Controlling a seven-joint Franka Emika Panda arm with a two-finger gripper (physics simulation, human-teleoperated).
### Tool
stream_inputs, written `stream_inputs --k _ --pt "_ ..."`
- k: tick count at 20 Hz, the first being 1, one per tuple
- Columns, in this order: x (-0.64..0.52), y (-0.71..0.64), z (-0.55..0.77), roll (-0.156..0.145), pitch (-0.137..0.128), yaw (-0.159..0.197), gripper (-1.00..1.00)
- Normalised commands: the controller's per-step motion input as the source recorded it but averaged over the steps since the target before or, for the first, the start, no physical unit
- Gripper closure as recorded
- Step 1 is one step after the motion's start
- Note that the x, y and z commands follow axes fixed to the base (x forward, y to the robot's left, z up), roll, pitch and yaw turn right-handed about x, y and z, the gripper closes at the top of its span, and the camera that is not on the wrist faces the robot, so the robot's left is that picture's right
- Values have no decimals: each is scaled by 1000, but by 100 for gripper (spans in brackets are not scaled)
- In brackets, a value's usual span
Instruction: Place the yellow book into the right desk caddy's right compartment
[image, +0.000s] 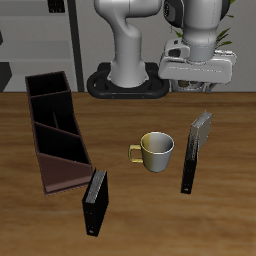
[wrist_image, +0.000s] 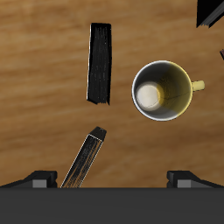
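Note:
The yellow book (image: 203, 131), thin with a greyish-tan cover, stands on edge beside the mug, near a black book (image: 188, 165). In the wrist view the yellow book (wrist_image: 85, 159) shows edge-on just off one finger. My gripper (image: 197, 82) hangs high above the table, behind and above the yellow book, open and empty; its fingers (wrist_image: 38, 179) stand wide apart in the wrist view. The right desk caddy (image: 66, 176), long and maroon-brown, lies on the table to the left of the mug. Its right compartment (image: 47, 88) is the end cell farthest back.
A yellow-and-white mug (image: 156, 150) stands between the caddy and the books; it also shows in the wrist view (wrist_image: 162, 90). A second black book (image: 95, 201) stands near the table's front edge by the caddy's sloping end. The black book beside the yellow one shows in the wrist view (wrist_image: 101, 63).

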Motion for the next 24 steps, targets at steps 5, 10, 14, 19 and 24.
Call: stream_inputs --k 5,10,14,19,24 --pt "-88 151 -217 -25 -30 -45 -100" --pt "-139 258 -310 27 -28 -38 -100" --pt "-106 190 -238 -7 -52 -38 -100" --pt "-45 151 -278 13 10 -41 -100" --pt "19 79 -191 1 3 -11 -100"
